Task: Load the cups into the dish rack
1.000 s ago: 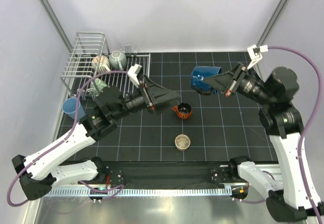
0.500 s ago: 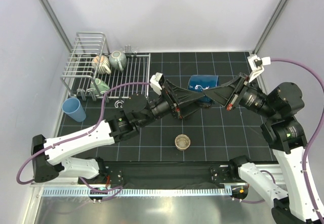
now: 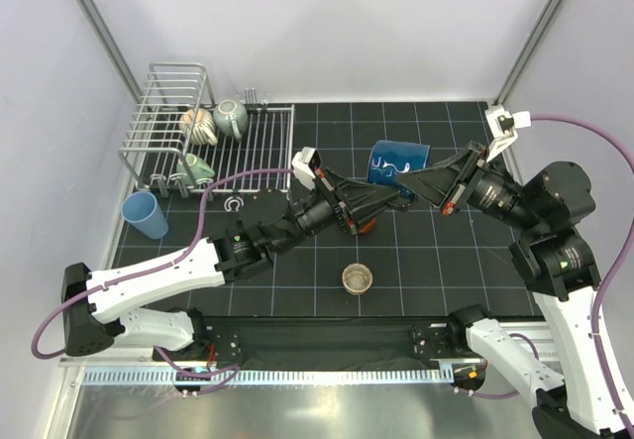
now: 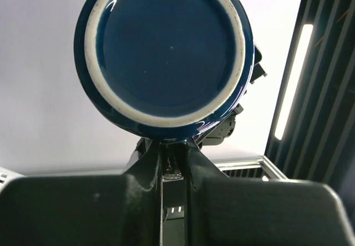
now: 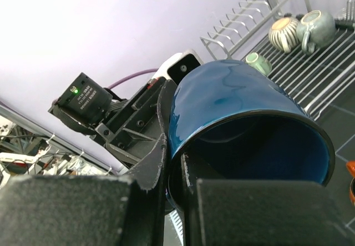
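A dark blue cup [image 3: 396, 164] hangs in the air over the middle of the mat, held between both arms. My right gripper [image 3: 412, 183] is shut on its rim, one finger inside and one outside the wall [image 5: 176, 162]. My left gripper [image 3: 390, 197] comes in from the left and its jaws are closed to a thin gap at the lower edge of the cup's base [image 4: 173, 146]. The cup's round base [image 4: 166, 51] fills the left wrist view. The dish rack [image 3: 260, 147] stands at the back left, holding a ribbed cream cup [image 3: 198, 122], a grey cup [image 3: 233, 115] and a pale green cup [image 3: 195, 168].
A light blue tumbler [image 3: 146, 214] stands on the table beside the rack's near left corner. A small tan cup [image 3: 358, 278] sits on the mat near the front. An orange-brown cup [image 3: 364, 225] shows partly under my left gripper. Metal frame posts rise at the back corners.
My left arm moved a short way right to the blue cup, and its jaws closed at the cup's base. My right arm drew the cup slightly toward the front and held its grip.
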